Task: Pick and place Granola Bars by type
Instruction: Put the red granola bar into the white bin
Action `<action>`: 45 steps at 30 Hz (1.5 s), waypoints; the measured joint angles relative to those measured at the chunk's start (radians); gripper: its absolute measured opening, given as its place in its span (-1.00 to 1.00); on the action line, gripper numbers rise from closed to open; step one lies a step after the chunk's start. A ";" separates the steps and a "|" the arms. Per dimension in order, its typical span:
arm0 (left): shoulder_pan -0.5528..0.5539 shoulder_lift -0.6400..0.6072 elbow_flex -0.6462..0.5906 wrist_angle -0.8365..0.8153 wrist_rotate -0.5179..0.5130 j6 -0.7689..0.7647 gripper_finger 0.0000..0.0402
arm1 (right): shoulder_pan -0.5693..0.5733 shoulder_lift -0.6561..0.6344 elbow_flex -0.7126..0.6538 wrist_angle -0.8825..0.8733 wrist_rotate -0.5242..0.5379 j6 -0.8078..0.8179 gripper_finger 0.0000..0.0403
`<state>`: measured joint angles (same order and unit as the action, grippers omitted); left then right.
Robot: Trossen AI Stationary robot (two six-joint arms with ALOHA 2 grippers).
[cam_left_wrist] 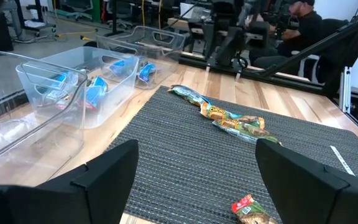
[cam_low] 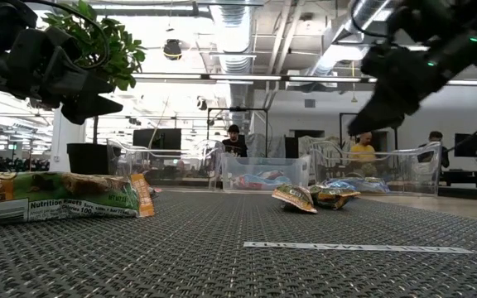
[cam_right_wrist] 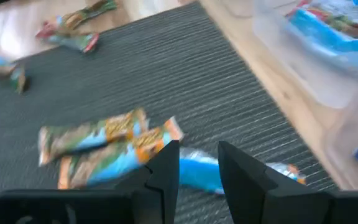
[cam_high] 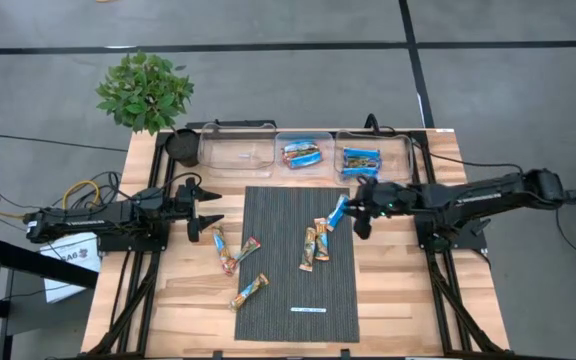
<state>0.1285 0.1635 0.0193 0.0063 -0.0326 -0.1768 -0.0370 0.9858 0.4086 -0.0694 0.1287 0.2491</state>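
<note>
- A dark ribbed mat (cam_high: 298,265) covered the middle of the wooden table (cam_high: 408,300), with a thin white strip mark (cam_high: 308,310) at its near end.
- Three clear bins (cam_high: 308,150) stood in a row along the far edge; the middle and right ones held blue bars, while the left one looked bare.
- A potted plant (cam_high: 146,90) sat at the far-left corner.
- The right gripper (cam_high: 360,220), fingers a narrow gap apart, hovered just over a bright blue bar (cam_high: 337,211) at the mat's far-right edge, holding nothing.
- The left gripper (cam_high: 211,205) waited spread wide by the mat's left edge.
- The other Granola Bars (cam_high: 314,244) lay scattered on and left of the mat.
- One wrapper (cam_low: 52,199) read "Nutrition"; another showed "Chewy".
</note>
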 joint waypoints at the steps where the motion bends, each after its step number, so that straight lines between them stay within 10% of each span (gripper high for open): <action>1: 0.000 0.000 0.000 0.000 0.000 0.000 0.58 | 0.012 -0.029 -0.025 0.008 -0.003 -0.010 -0.49; 17: 0.000 0.000 0.000 0.000 0.000 0.000 0.58 | 0.098 -0.283 -0.323 0.320 -0.118 -0.057 -0.49; 45: 0.000 0.000 0.000 0.000 0.000 0.000 0.58 | 0.094 -0.673 -0.401 0.082 -0.131 -0.126 -0.49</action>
<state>0.1285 0.1636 0.0193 0.0059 -0.0326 -0.1768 0.0566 0.3125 0.0074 0.0128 -0.0025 0.1230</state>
